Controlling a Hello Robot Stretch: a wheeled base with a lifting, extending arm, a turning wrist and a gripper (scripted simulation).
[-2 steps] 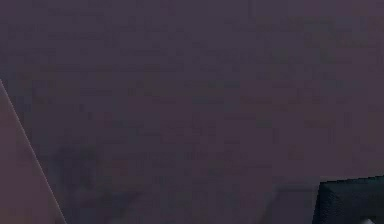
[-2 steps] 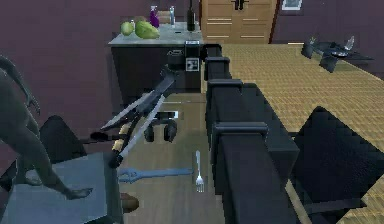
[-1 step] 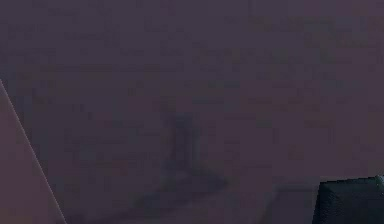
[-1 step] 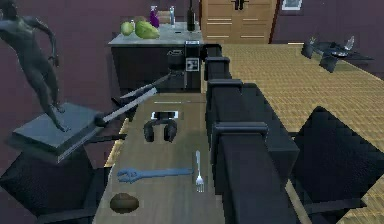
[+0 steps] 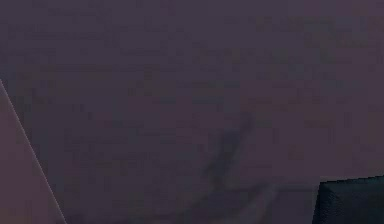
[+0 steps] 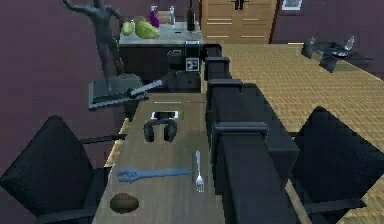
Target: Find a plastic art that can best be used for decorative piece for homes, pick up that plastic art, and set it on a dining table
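A dark statue of a standing figure (image 6: 105, 40) on a flat dark base (image 6: 112, 93) hangs tilted at the far end of my gripper (image 6: 145, 88), so the gripper holds it. The base hovers over the left edge of the long wooden dining table (image 6: 175, 150). The arm (image 6: 240, 130) rises as a dark bar from the bottom edge along the table's right side.
On the table lie dark headphones (image 6: 160, 128), a fork (image 6: 198, 170), a blue wrench (image 6: 150, 175) and a brown lump (image 6: 125, 202). Dark chairs (image 6: 55, 160) (image 6: 340, 160) flank it. A counter (image 6: 160, 35) with green things stands behind. The forward view faces a purple wall (image 5: 190, 90).
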